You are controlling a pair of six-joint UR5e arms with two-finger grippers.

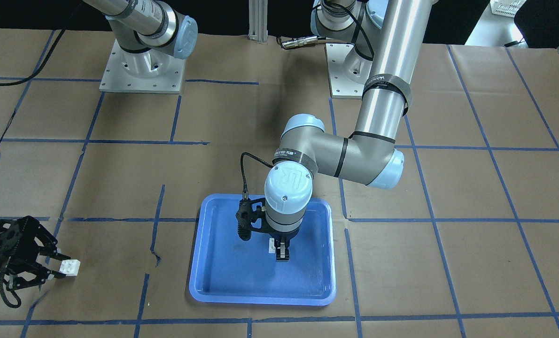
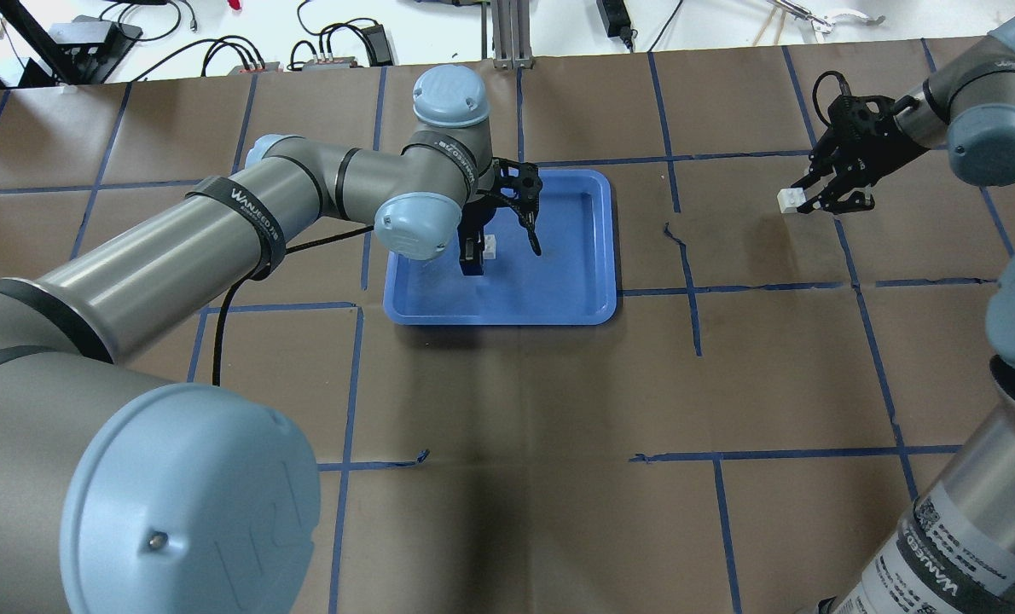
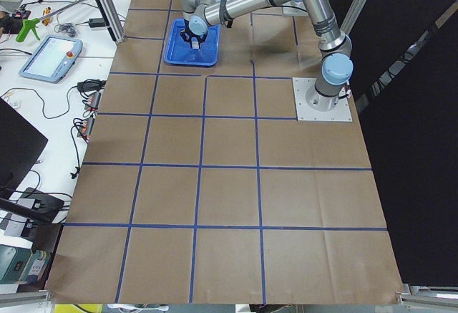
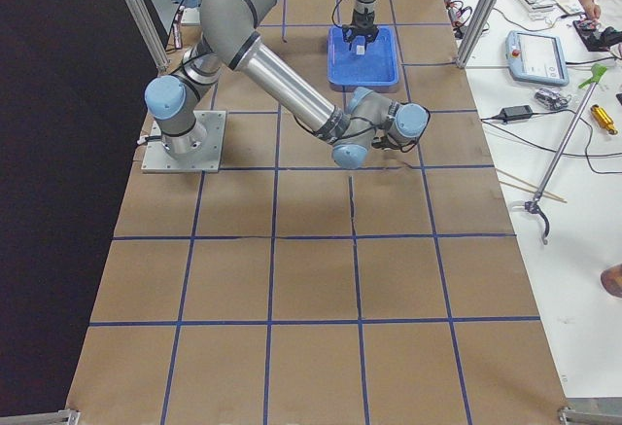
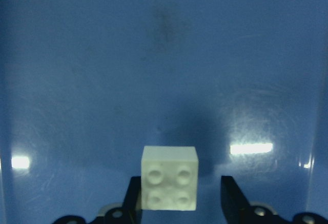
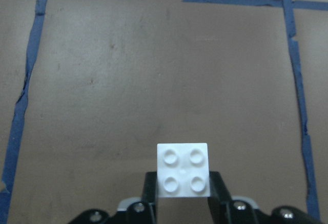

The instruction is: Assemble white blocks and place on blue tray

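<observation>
The blue tray (image 1: 260,300) lies mid-table, also in the overhead view (image 2: 507,317). One white block (image 5: 170,178) rests on the tray floor (image 5: 154,55). My left gripper (image 5: 183,196) is open around it: one finger (image 5: 134,193) is against the block and the other stands apart. This block also shows in the overhead view (image 2: 490,247). My right gripper (image 6: 183,183) is shut on the second white block (image 6: 183,168) (image 2: 787,200) (image 1: 69,267), studs facing the camera, low over the brown paper far from the tray.
Brown paper with a blue tape grid covers the table (image 2: 507,409). There is a broken line of tape with a curled end between the tray and the right gripper. The two arm bases (image 1: 141,70) (image 1: 350,70) stand at the robot's side. Cables and tools lie beyond the table edge (image 4: 544,104).
</observation>
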